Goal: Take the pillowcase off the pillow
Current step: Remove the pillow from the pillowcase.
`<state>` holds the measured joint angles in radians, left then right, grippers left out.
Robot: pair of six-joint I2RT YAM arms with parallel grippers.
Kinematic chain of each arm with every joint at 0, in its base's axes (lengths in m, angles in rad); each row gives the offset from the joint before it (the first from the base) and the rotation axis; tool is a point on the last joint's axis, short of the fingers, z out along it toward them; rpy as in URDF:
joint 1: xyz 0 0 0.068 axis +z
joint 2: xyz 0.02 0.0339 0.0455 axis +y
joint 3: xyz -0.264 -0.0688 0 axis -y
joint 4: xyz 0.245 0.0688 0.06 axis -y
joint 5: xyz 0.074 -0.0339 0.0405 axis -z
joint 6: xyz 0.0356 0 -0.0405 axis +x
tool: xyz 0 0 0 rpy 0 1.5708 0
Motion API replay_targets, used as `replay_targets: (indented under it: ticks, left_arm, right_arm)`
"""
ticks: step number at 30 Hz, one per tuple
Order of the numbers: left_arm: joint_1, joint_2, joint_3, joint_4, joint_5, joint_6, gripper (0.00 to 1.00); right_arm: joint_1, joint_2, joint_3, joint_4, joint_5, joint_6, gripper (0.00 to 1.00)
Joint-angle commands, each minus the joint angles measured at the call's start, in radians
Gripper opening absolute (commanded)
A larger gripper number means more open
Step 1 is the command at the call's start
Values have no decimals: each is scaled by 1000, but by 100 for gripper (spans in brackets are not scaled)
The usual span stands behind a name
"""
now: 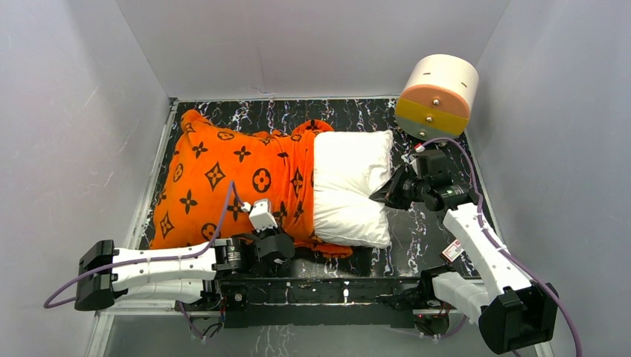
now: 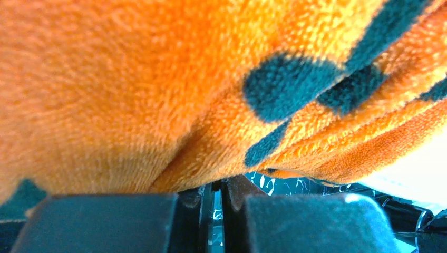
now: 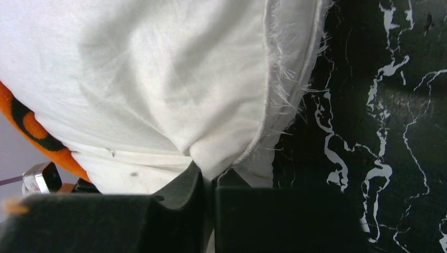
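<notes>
Orange pillowcase (image 1: 223, 178) is covering the 9 o'clock two-thirds of the pillow (image 1: 350, 186), its 3 o'clock end lying bare. The left end effector (image 2: 216, 195) is pinching pillowcase, the right end effector (image 3: 208, 182) pinching pillow edge; most stripping is remaining.

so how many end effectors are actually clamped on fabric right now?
2. The left end effector pinches the pillowcase at its near edge. The right end effector pinches the pillow at its bare right edge. Neither is hidden.

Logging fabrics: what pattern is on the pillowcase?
The pillowcase is orange with black monogram motifs; top external view.
</notes>
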<state>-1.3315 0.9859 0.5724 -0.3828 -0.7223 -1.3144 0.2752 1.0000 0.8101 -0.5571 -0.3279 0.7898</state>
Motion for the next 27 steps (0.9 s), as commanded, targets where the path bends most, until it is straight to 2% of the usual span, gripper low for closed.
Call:
replay_targets:
  ticks: [1,2,3,4,7,9,10,12,14,15,18,20,22,23,25,27]
  left_arm:
    - [20,-48,-27,-213,-125,54,0]
    - [20,-46,-16,-198,-119,88,0]
    - [20,-40,1,-186,-112,114,0]
    - [20,-33,11,-177,-104,127,0]
    - [20,-25,20,-109,-69,177,0]
    - [20,-26,15,-34,-41,212,0]
    - [20,-23,11,-10,-28,222,0]
    - [20,-13,11,15,-8,235,0]
    - [20,3,17,19,6,245,0]
    - [20,8,19,18,11,250,0]
    - [20,12,23,25,17,269,0]
    - [20,11,30,29,13,283,0]
    - [20,16,39,29,6,292,0]
    - [20,21,44,29,3,297,0]
    - [20,34,58,18,-2,303,0]
    - [20,52,80,-37,-27,271,0]
  right_arm:
    - [-40,-37,64,-69,25,-92,33]
    - [-40,-55,73,-105,-31,-102,55]
    - [-40,-78,82,-159,-66,-111,73]
    - [-40,-111,83,-203,-82,-110,82]
    - [-40,-244,49,-323,-42,-76,97]
    - [-40,-348,10,-377,-17,-25,99]
    - [-40,-398,-26,-371,-53,-2,99]
    - [-40,-485,-125,-292,-212,39,99]
    - [-39,-550,-260,-108,-462,125,98]
    - [-39,-565,-311,-40,-531,162,99]
    - [-39,-560,-289,-59,-510,86,99]
    - [-40,-505,-296,-30,-547,56,99]
    - [-40,-435,-308,-20,-518,38,99]
    - [-40,-406,-311,-13,-489,26,95]
    - [-39,-353,-311,41,-453,14,71]
    - [-40,-305,-278,64,-362,30,17]
